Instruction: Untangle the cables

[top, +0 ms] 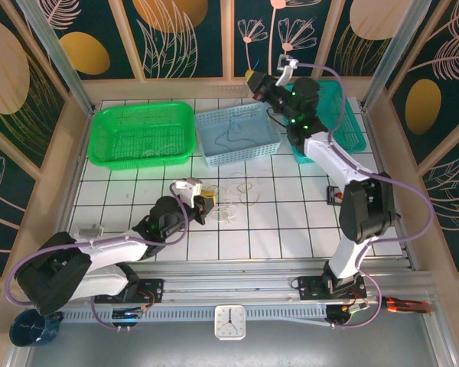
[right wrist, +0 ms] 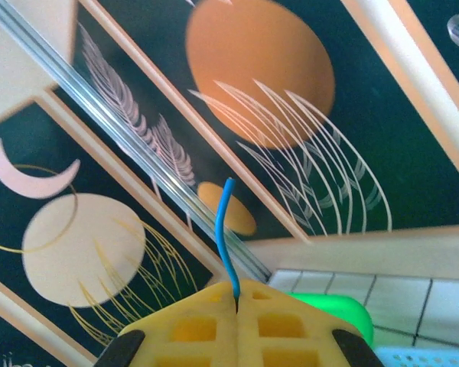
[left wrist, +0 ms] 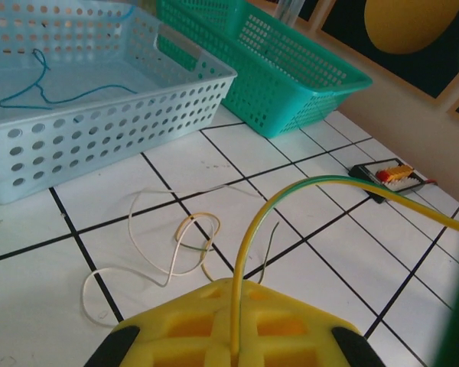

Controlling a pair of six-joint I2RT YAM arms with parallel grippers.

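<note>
baskets: three, in a row at the back of the desk (top: 291,229); green basket (top: 141,105) on the left, light blue basket (top: 245,157) in the middle, teal basket (top: 352,122) on the right, partly under the right arm
cables (top: 241,195): six wires I can count; two gripped, two in baskets, at least two loose on the white tiles in front of the light blue basket
left fingers (left wrist: 206,313): together, clamped on one yellow-green wire (left wrist: 241,260); low over the desk, just left of the loose loops; the wire rises from the seam between the pads and arcs off to the right
right fingers (right wrist: 214,302): together, clamped on one blue wire (right wrist: 223,229); a short end sticks up past the pads; rest of that wire hidden; held up near the back wall by the back right corner of the light blue basket
wires in baskets: one more, the blue basket wire (left wrist: 42,67), lying bent on the floor of the light blue basket; one whitish wire in the green basket
loose on desk: one whitish wire (left wrist: 84,292) in wide loops; one tan wire (left wrist: 193,216) looped across it; whether they are knotted, cannot tell
other: one clock (top: 229,321) at the near edge; one small black box (left wrist: 390,174) with red and yellow parts, right of the loose wires
</note>
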